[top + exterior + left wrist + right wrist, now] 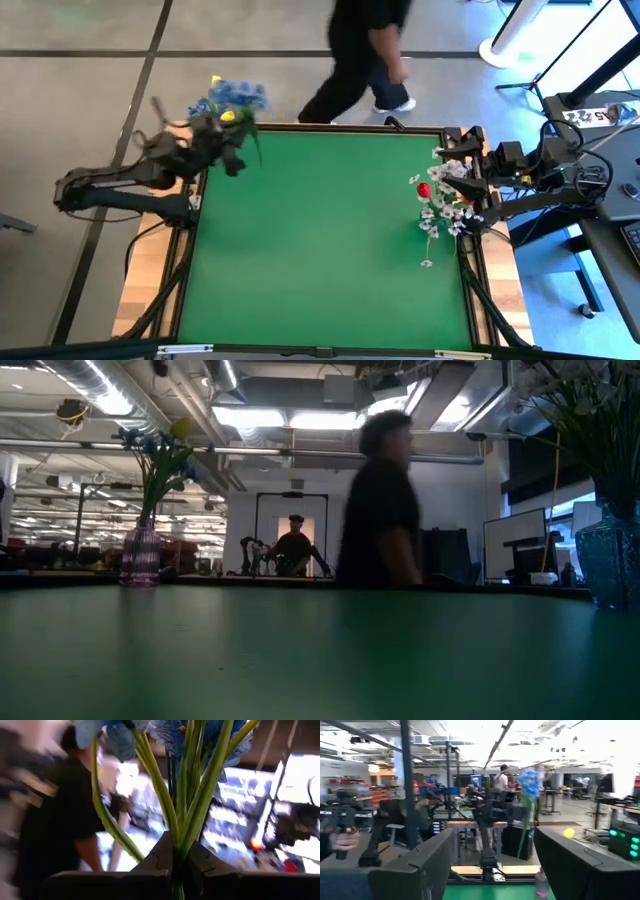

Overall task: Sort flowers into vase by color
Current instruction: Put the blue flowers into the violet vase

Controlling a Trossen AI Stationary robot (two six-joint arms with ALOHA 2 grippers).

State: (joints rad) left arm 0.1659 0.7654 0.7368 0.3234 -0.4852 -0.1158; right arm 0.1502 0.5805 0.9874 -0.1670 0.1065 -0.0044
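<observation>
Blue stems clamped by left gripper above far-left vase.

The left gripper (232,140) was seen at the far-left corner of the tabletop (320,250), jaws shut on green stems (187,815) of the blue flowers (238,97). The stems' long axis ran upright across the level jaws, blossoms above them. A pink vase (140,555) stood at that corner; whether the stems were already in it could not be told. The right gripper (492,865) was held at the far-right corner, jaws wide apart and empty, beside the red and white flowers (440,195). A person (385,500) was noted behind the tabletop.
</observation>
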